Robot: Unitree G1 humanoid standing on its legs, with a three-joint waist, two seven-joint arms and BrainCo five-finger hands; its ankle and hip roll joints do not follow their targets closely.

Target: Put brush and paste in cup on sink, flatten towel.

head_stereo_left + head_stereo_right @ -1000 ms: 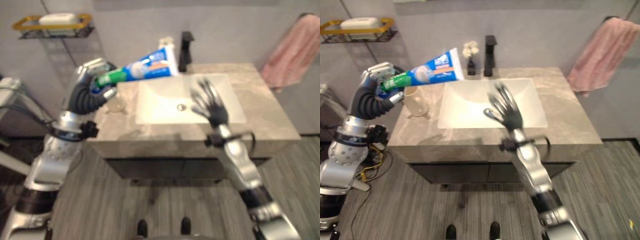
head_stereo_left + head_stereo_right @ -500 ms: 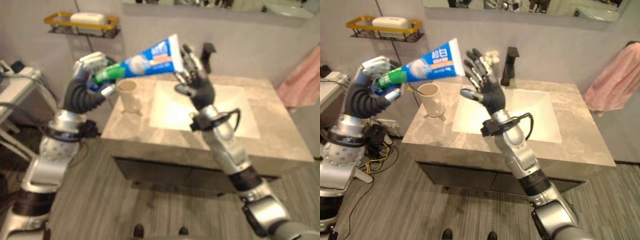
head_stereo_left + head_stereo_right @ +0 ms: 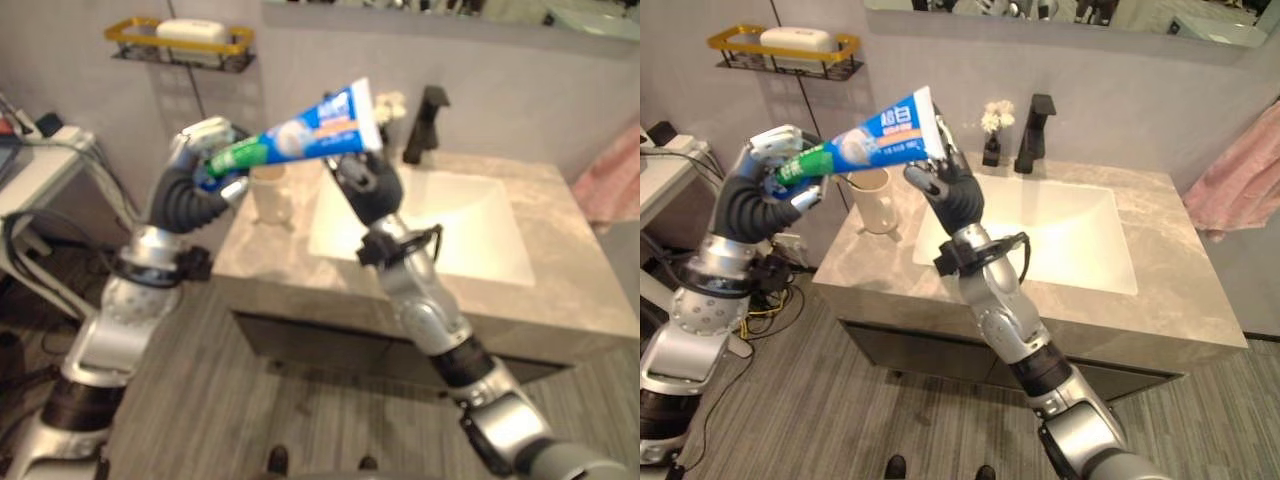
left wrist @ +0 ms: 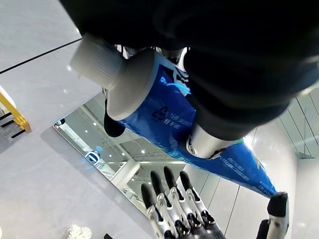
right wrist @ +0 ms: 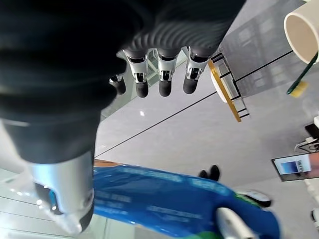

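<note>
Left fingers clamp the toothpaste; right fingers apart beneath it, cup behind.

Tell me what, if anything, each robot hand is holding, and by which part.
The left robot hand grips the toothpaste tube by its green cap end. The right robot hand is open at the tube's flat end, holding nothing.

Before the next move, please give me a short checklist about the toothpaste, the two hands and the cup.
1. Left hand fingers curled round the toothpaste tube at its cap end: ok.
2. Right hand at the tube's flat end, fingers straight, not closed on it: ok.
3. Cup upright on the counter, brush sticking out of its mouth: ok.
4. Tube over the cup: not ok, held above and beside.
5. Brush in cup: ok.
</note>
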